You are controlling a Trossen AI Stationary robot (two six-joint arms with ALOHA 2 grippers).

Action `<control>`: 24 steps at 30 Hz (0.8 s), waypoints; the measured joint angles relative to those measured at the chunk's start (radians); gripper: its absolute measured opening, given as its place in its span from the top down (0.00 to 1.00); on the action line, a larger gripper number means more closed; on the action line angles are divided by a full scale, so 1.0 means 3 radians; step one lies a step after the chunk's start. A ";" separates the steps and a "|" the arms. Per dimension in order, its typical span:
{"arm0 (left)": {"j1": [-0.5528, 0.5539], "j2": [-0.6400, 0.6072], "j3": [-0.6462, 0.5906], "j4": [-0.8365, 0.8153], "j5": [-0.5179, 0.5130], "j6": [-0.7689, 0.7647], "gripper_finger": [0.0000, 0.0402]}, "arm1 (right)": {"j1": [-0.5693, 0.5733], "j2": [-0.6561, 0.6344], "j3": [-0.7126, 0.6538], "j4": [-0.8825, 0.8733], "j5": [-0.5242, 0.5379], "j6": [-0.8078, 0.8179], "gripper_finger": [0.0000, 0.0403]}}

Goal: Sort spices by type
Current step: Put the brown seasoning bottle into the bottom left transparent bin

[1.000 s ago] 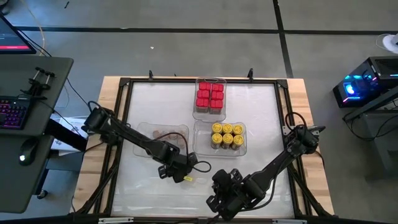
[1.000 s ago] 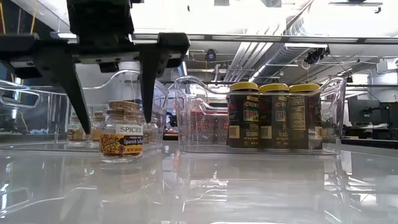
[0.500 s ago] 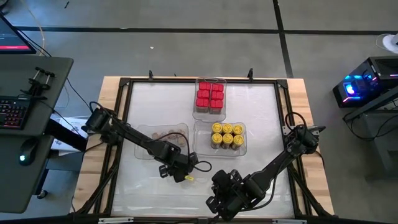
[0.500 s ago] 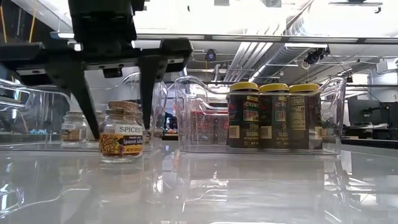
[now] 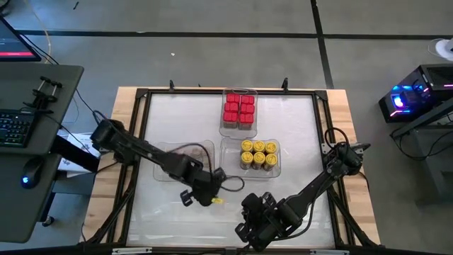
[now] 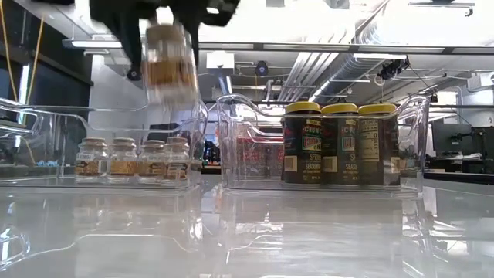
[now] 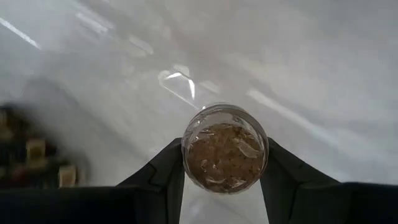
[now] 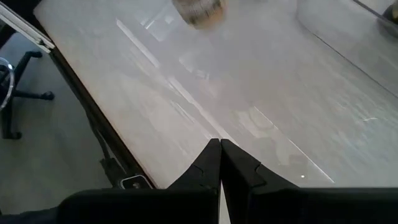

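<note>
I have the left gripper [image 7: 225, 180] clamped on a small tan-brown jar [image 7: 225, 148], upright and clear of the table [image 6: 309, 232]. Its tray [image 6: 100, 116], holding what look like four matching jars [image 6: 131, 161], lies just beyond. The right gripper [image 8: 220, 163] waits shut at the near edge.

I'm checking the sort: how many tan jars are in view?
5. Four stand in a row in the left tray. One jar is held up by the left gripper. More may hide behind the row.
</note>
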 joint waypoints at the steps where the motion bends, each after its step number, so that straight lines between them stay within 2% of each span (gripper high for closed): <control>1: 0.0012 -0.0062 0.0063 -0.0115 0.0017 -0.0114 0.68 | -0.0007 0.0000 0.0000 -0.0020 0.0001 0.0000 1.00; 5: 0.0080 -0.0487 0.0114 -0.0402 0.0208 -0.0726 0.68 | -0.0040 -0.0006 0.0000 -0.0083 0.0002 -0.0001 1.00; 8: 0.0100 -0.0963 -0.0004 -0.0569 0.0159 -0.1233 0.68 | -0.0078 -0.0024 0.0000 -0.0153 0.0004 -0.0002 1.00; 12: 0.0087 -0.1658 -0.0375 -0.0657 -0.0332 -0.1835 0.68 | -0.0158 -0.0052 0.0000 -0.0187 0.0004 -0.0131 1.00; 16: 0.0140 -0.2255 -0.1030 -0.0607 -0.0761 -0.2347 0.68 | -0.0258 -0.0055 0.0000 -0.0187 -0.0004 -0.0262 1.00; 20: 0.0259 -0.2468 -0.1653 -0.0304 -0.0765 -0.2954 0.68 | -0.0360 -0.0055 0.0000 -0.0178 -0.0092 -0.0373 1.00; 24: 0.0342 -0.2348 -0.1972 0.0176 -0.0732 -0.3262 0.68 | -0.0437 -0.0055 0.0000 -0.0170 -0.0177 -0.0434 1.00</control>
